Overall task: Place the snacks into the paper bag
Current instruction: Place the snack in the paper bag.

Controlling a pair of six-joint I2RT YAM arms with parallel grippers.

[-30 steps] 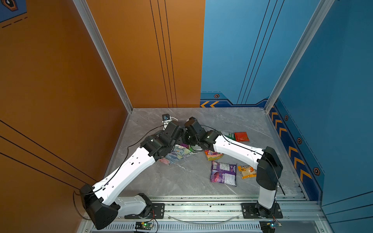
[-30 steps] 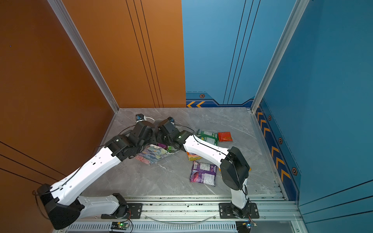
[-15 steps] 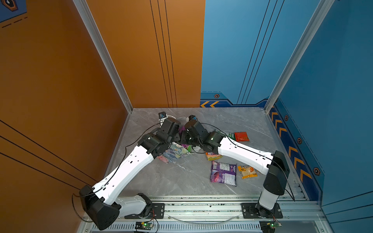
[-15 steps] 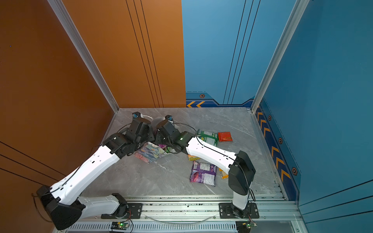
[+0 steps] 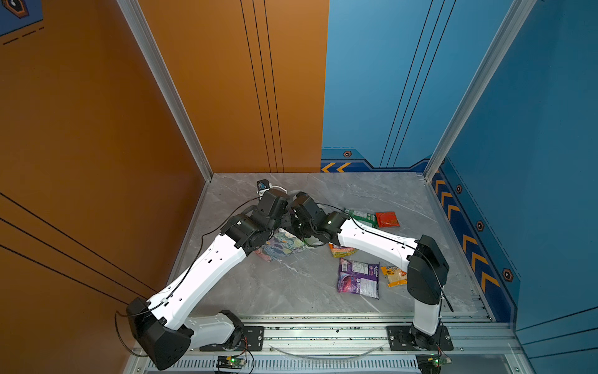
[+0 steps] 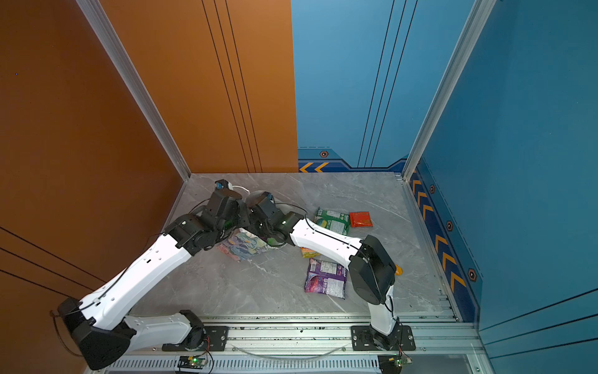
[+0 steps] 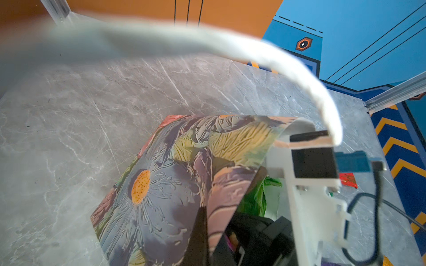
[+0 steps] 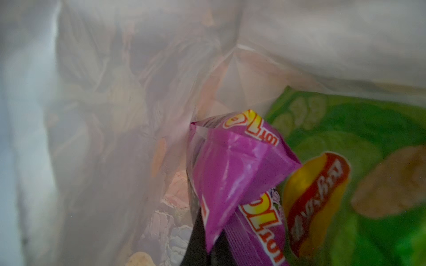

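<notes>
The left arm rises from the table's near-left corner, stretches toward the far edge and folds its wrist down over the paper bag. The bag sits left of the table's middle in both top views. Those views hide the fingers. The left wrist view shows the left gripper pressed together on the bag's floral wall, with a white cord handle arcing overhead.

The right arm reaches from the near-right corner, forearm low, wrist dipped into the bag's mouth. The right wrist view best shows the inside: the right gripper pinches the magenta packet, which touches the green Lay's packet lying against the white wall.

Right of the bag, on the table, lie the purple packet, green-white packet, red packet and yellow-orange packet.
</notes>
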